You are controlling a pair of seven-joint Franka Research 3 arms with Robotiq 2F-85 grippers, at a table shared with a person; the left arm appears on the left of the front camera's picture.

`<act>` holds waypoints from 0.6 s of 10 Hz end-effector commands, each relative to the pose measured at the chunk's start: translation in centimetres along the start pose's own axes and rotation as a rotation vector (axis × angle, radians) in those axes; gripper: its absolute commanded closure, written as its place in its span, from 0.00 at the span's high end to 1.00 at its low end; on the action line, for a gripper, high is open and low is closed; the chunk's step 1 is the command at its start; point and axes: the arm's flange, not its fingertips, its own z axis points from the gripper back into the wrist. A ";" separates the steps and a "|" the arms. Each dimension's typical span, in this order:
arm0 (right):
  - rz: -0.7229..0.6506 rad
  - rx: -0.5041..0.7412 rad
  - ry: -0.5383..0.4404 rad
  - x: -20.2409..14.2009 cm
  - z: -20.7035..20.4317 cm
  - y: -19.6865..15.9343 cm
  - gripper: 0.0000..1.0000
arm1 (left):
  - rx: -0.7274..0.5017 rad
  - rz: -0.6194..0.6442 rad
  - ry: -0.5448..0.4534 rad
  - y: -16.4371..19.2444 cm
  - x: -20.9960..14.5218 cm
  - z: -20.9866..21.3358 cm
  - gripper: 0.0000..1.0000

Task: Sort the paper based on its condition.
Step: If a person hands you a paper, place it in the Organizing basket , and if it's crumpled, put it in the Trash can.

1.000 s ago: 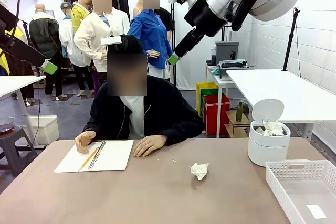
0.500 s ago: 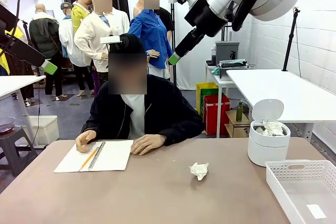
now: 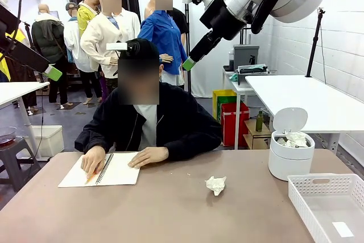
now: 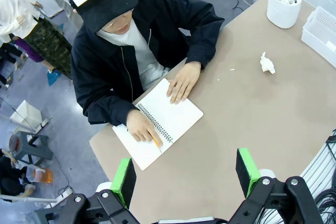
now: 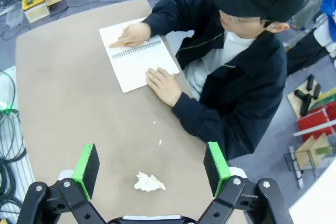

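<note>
The crumpled paper (image 3: 215, 185) sits alone in the middle of the worktop (image 3: 170, 214), and it looks very light and squishy, so the right gripper (image 5: 150, 168), spread wide and empty high above it, should pinch its puffy middle gently.

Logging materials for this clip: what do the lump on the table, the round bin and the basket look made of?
The crumpled paper lump: thin white paper, matte, going by its jagged creases. The round bin with its flip lid up: smooth white plastic, probably, with a slight sheen; more crumpled paper inside. The basket: white moulded plastic, judging by the slotted lattice walls; a flat slip lies in it.
</note>
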 end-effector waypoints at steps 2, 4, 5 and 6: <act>0.000 0.000 0.000 0.0 0.0 0.0 1.00 | 0.001 0.001 -0.001 0.0 0.0 0.1 1.00; 0.036 0.102 0.190 -0.4 -2.5 0.0 1.00 | 0.001 0.001 -0.001 0.0 0.0 0.1 1.00; 0.050 0.163 0.266 -1.0 -4.4 0.1 1.00 | 0.001 0.001 -0.001 0.0 0.0 0.1 1.00; 0.059 0.198 0.333 -1.5 -5.8 0.2 1.00 | 0.001 0.001 -0.001 0.0 0.0 0.1 1.00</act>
